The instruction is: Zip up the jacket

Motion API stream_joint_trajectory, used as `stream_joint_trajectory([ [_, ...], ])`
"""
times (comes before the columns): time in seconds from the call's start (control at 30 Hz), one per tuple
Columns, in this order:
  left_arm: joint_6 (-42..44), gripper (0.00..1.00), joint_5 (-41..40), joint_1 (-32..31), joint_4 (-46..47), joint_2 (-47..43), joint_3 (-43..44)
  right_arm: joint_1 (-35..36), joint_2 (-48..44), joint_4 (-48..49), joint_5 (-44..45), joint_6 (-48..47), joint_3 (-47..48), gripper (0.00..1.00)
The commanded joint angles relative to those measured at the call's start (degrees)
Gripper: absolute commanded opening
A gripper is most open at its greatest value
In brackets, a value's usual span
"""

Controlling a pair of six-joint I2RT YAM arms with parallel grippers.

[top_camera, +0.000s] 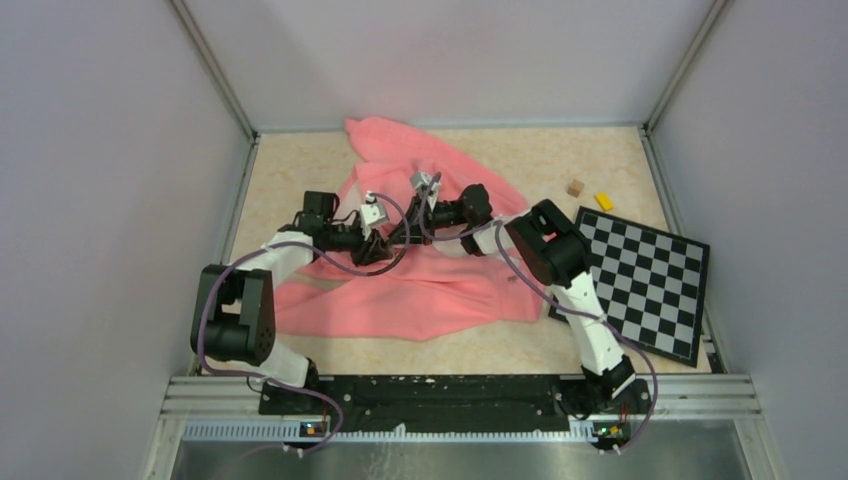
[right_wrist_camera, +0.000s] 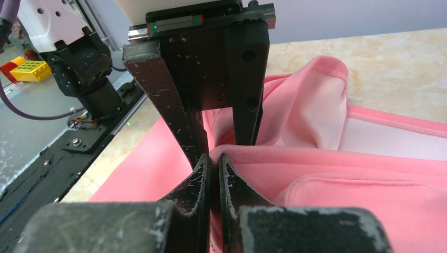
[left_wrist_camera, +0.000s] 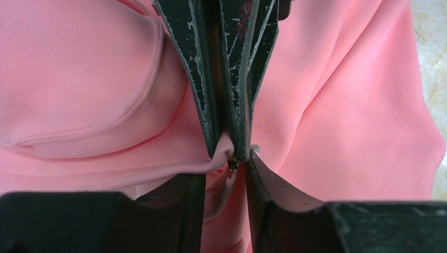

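room: pale lilac walls on three sides, metal corner rails.
bench (top_camera: 290, 180): beige marbled top, carries everything below.
jacket (top_camera: 420, 295): salmon-pink, lies crumpled across mid bench, runs from far middle toward near middle, ends just beside checkerboard (top_camera: 640, 275); shows paler lining (right_wrist_camera: 390, 142) in right wrist view.
left arm (top_camera: 290, 250): reaches in from left, bends low over jacket centre.
right arm (top_camera: 585, 320): reaches in from right, ends over the same spot.
right tool (right_wrist_camera: 213, 167): narrow, pinches a folded jacket edge between near-touching fingers.
left tool (left_wrist_camera: 228, 166): narrow gap, sits astride pink cloth, tip to tip with right tool; real grip or not, cannot tell.
zipper piece (left_wrist_camera: 232, 165): small, dark, metallic, sits right where both tools meet.
checkerboard: black-and-white, lies flat at right, skewed to bench edges.
blocks: brown block (top_camera: 575, 187) and yellow block (top_camera: 604, 200), small, sit far right, just beyond checkerboard, apart from jacket.
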Motion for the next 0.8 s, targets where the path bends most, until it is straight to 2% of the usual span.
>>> stream_joint_trajectory([
  [0.0,-1.1,0.38,-0.5,0.1,1.2,-2.8,-1.7,0.1,0.3,9.1,0.9,3.0,2.7,0.0],
  [0.07,-1.2,0.37,-0.3,0.6,1.4,-3.5,-2.0,0.1,0.3,9.0,0.9,2.8,2.7,0.0],
  [0.3,-1.3,0.12,-0.2,0.7,2.1,-3.8,-2.6,0.2,0.3,9.2,1.1,2.5,2.7,0.0],
  [0.47,0.4,0.01,3.3,0.7,-0.4,-1.3,-0.4,0.8,1.3,13.7,3.2,5.0,3.3,0.0],
  [0.57,1.3,0.0,4.6,0.6,-1.4,-0.5,0.2,1.5,4.1,21.0,5.7,12.1,6.2,0.0],
  [0.77,3.2,0.0,6.1,0.5,-2.8,-0.8,1.3,4.2,6.3,20.9,9.4,14.9,10.7,0.0],
])
